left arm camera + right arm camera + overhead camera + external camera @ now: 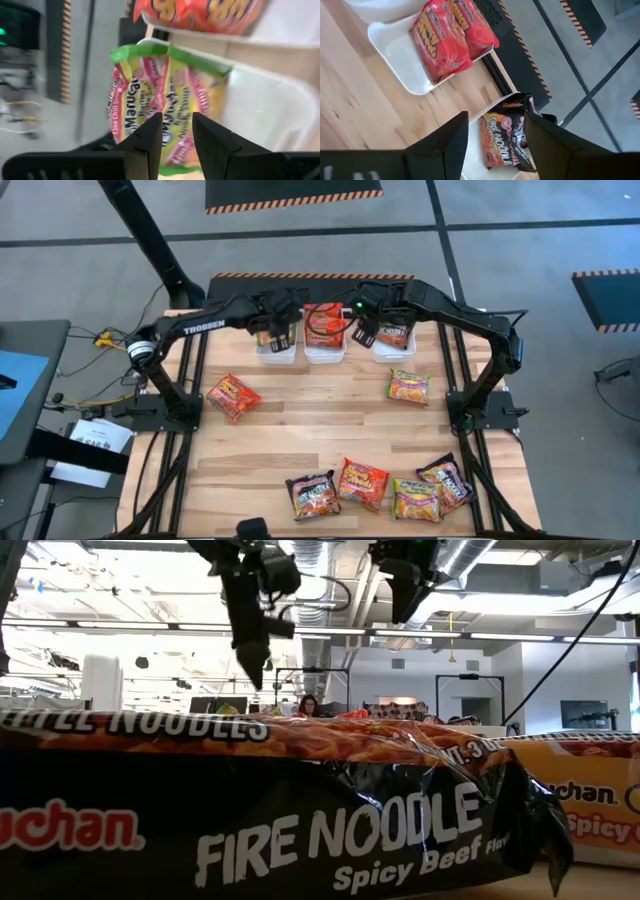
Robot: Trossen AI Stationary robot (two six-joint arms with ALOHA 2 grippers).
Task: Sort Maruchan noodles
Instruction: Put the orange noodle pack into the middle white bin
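Three white bins stand in a row at the table's far edge. My left gripper (275, 332) is over the left bin (277, 352), partly open above a green-yellow packet (167, 100). My right gripper (368, 330) hovers open over the right bin (393, 348), above a black-purple packet (502, 137) that lies in that bin. Two red-orange packets (451, 35) lie in the middle bin (324, 340). Loose on the table are a red-orange packet (232, 396), a green-yellow packet (408, 387), and several packets near the front edge (362, 484). My left gripper holds nothing; its two parted fingers are above the green-yellow packet, coming from above and pointing down. A crease runs up the face. The packet sits tilted inside the left bin's rim (260, 85).
A black Fire Noodle packet (300, 820) lies right in front of the low camera and hides most of the table in that view. The middle of the wooden tabletop (320, 425) is bare between the bins and the front row of packets. A person sits far off in the room (307, 705).
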